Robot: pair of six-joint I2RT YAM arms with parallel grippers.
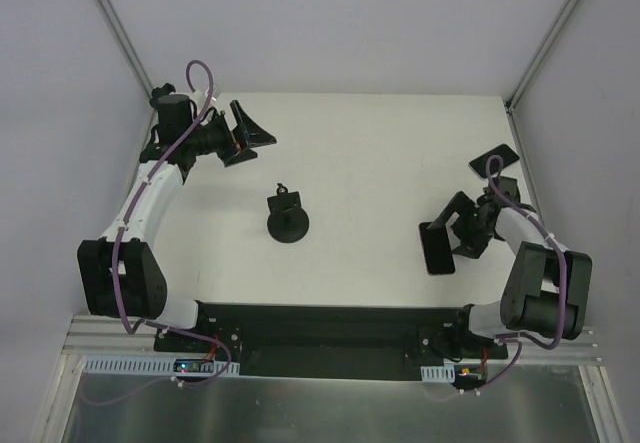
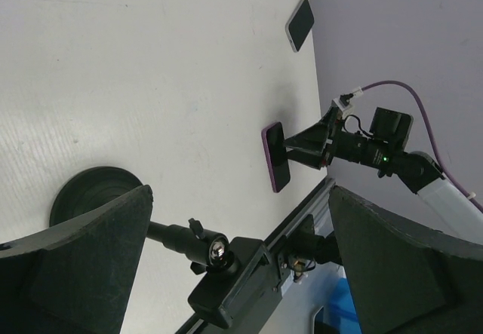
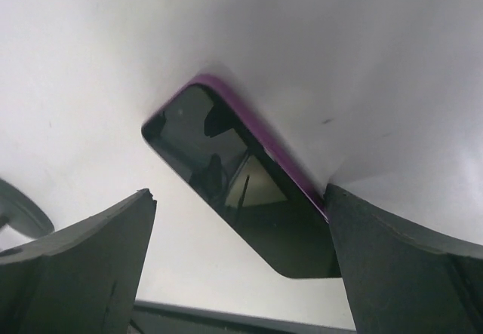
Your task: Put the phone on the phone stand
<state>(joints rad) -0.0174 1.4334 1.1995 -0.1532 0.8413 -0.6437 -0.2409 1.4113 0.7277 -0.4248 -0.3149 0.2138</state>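
Observation:
The phone [image 1: 437, 248], dark with a glossy screen and a purple edge, lies flat on the white table at the front right. My right gripper [image 1: 455, 228] is open and low over it. In the right wrist view the phone [image 3: 241, 183] lies between the spread fingers, its purple edge right by the right finger [image 3: 400, 266]. The phone stand [image 1: 287, 218], black with a round disc base, stands mid-table. My left gripper [image 1: 250, 138] hangs open and empty at the back left. Its wrist view shows the stand's base [image 2: 94, 191], its clip [image 2: 226, 281] and the phone [image 2: 275, 157].
A second dark phone [image 1: 495, 158] lies at the back right of the table, behind my right arm, and shows far off in the left wrist view [image 2: 299, 23]. Grey walls close in the table on three sides. A black rail [image 1: 320, 323] runs along the near edge.

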